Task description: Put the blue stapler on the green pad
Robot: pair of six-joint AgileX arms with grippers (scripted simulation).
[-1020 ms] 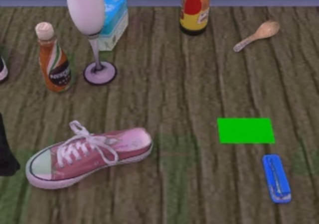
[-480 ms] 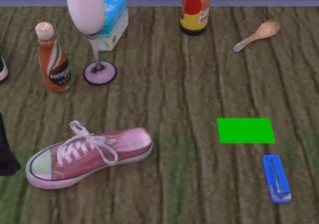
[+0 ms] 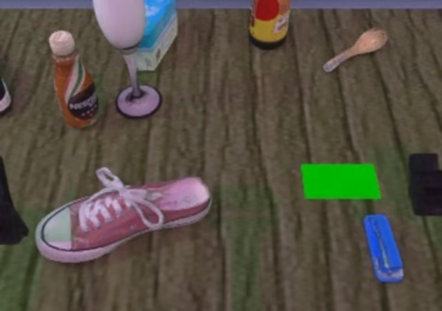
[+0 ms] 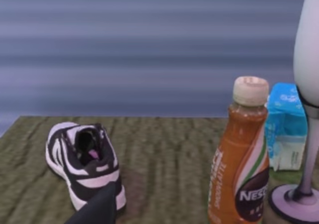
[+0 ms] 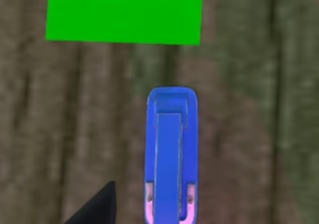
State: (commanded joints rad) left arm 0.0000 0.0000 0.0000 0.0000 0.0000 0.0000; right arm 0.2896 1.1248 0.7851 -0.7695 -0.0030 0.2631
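From above, I see the blue stapler (image 3: 384,247) lying on the table just below the green pad (image 3: 340,181), apart from it; my right arm (image 3: 425,183) shows at the right edge. Through the right wrist camera, the stapler (image 5: 171,154) sits below the pad (image 5: 124,12); I cannot tell the claw's state.

Both AgileX arms look matte black: right arm (image 3: 425,184) blocky and stepped, left arm (image 3: 10,214) smooth.
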